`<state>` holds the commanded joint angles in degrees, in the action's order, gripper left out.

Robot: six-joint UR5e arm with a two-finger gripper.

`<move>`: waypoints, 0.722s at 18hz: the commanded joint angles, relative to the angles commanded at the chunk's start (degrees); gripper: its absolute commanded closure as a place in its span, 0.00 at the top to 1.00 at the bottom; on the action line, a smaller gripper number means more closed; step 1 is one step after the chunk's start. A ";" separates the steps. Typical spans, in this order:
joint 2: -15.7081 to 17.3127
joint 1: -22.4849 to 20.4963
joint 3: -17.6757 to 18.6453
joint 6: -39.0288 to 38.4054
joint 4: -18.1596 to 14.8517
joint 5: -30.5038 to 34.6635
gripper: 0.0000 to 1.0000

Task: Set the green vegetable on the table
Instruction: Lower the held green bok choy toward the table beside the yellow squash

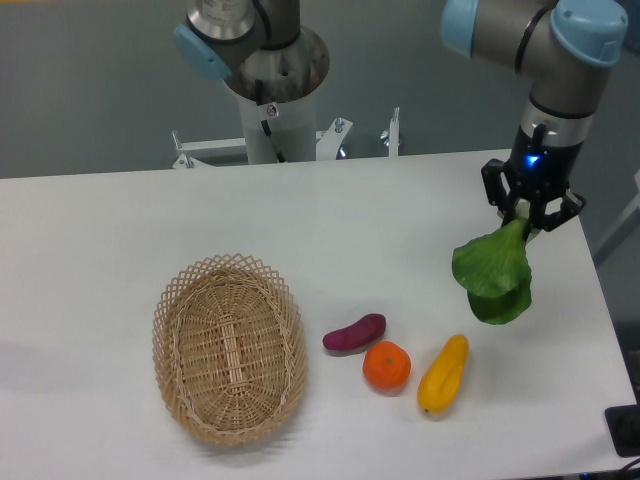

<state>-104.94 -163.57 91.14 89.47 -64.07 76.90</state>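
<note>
Left to right on the worktop: basket, purple vegetable, orange, yellow vegetable. Near the right edge, the gripper has its jaws clenched on the stem of the green vegetable, leaves hanging down. Step in hand: carry and placing. Next move likely calls for lowering, then releasing.

Green vegetable dark green, pale stem. Surface white. Basket tan, woven lattice rim. Eggplant purple. Orange orange. Yellow vegetable yellow. Hand black.
</note>
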 joint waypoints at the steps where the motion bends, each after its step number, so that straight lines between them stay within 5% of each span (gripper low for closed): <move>1: 0.09 0.09 0.35 0.09 0.26 0.09 0.35; 9: 0.18 -0.09 3.43 2.81 0.70 0.26 0.35; 13: 0.61 -0.44 8.78 4.31 6.58 0.26 0.35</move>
<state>-104.33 -164.00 99.92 93.78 -57.50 77.17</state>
